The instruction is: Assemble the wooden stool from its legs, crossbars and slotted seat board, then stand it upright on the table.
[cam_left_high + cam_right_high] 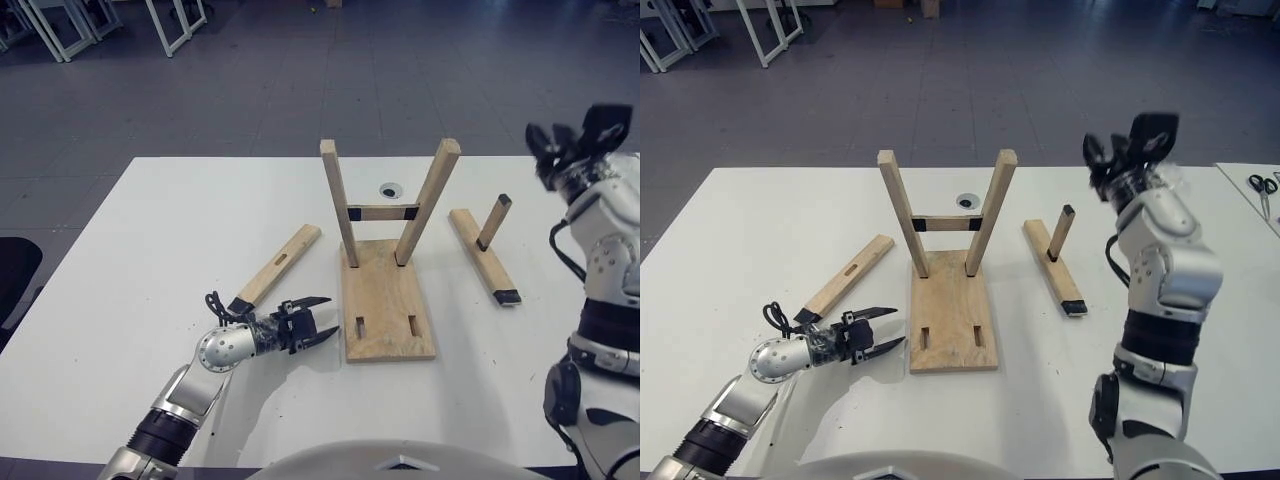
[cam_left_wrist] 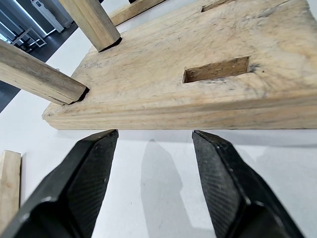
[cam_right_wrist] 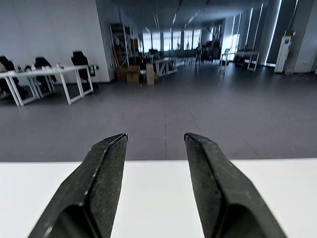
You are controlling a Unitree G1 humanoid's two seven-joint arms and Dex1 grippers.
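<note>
A white tabletop point(image 1: 150, 240) fills the lower frame, with grey floor and white desk frames point(image 1: 70, 25) behind it at upper left. At lower left centre the left end effector point(image 1: 326, 319) sits low with its fingers spread wide and empty, just beside the flat seat board point(image 1: 388, 305); its wrist is close to the near end of a loose leg point(image 1: 280, 264). Two standing legs point(image 1: 338, 200) rise from the board's far slots, joined by a crossbar point(image 1: 383, 213). Right of centre a second loose leg point(image 1: 484, 260) lies flat with a short crossbar point(image 1: 494, 222) sticking up from it, and at upper right the right end effector point(image 1: 572, 135), blurred in the head views, hangs raised with its fingers apart, holding nothing.
</note>
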